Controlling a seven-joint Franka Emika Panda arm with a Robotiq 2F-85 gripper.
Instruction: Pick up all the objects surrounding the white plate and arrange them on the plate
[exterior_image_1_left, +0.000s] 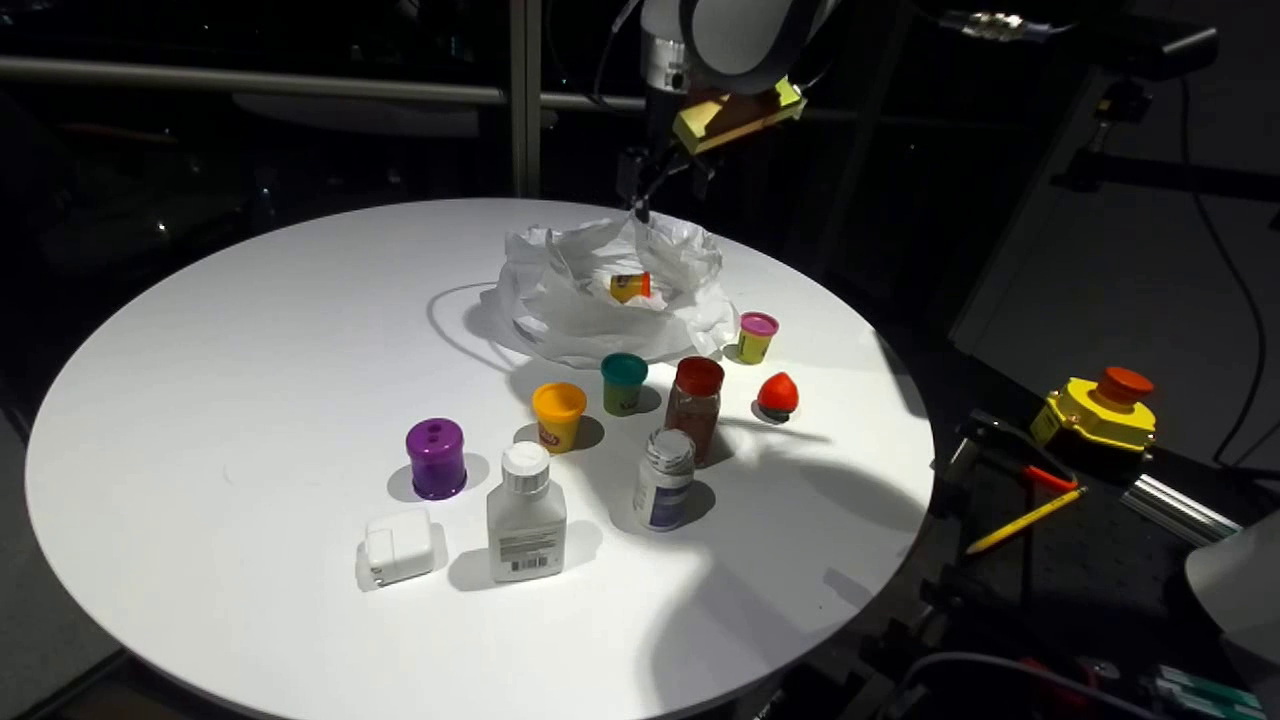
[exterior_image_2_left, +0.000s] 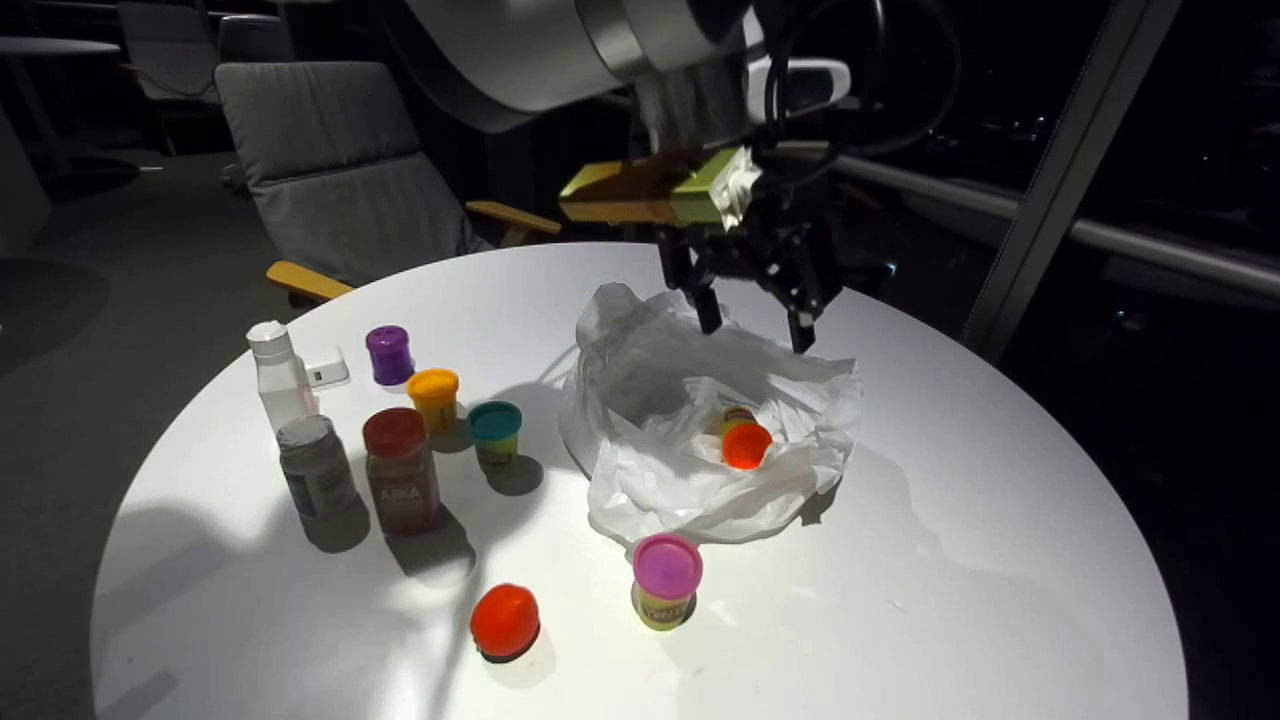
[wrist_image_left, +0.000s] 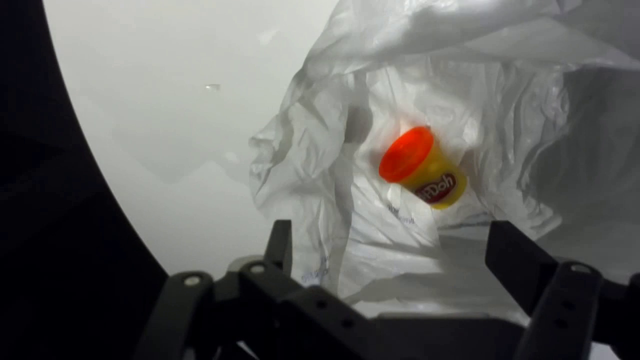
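Note:
No white plate shows; a crumpled white plastic bag sits on the table. A Play-Doh tub with an orange lid lies on its side inside the bag. My gripper is open and empty above the bag, with its fingers apart in the wrist view. Around the bag stand a pink-lidded tub, a teal-lidded tub, a yellow-lidded tub, a red-lidded jar, a white pill bottle, a white bottle, a purple sharpener, a white charger and a red round object.
Everything stands on a round white table. A grey chair stands behind its edge in an exterior view. A yellow box with a red button and a yellow pencil lie on a dark surface beside the table.

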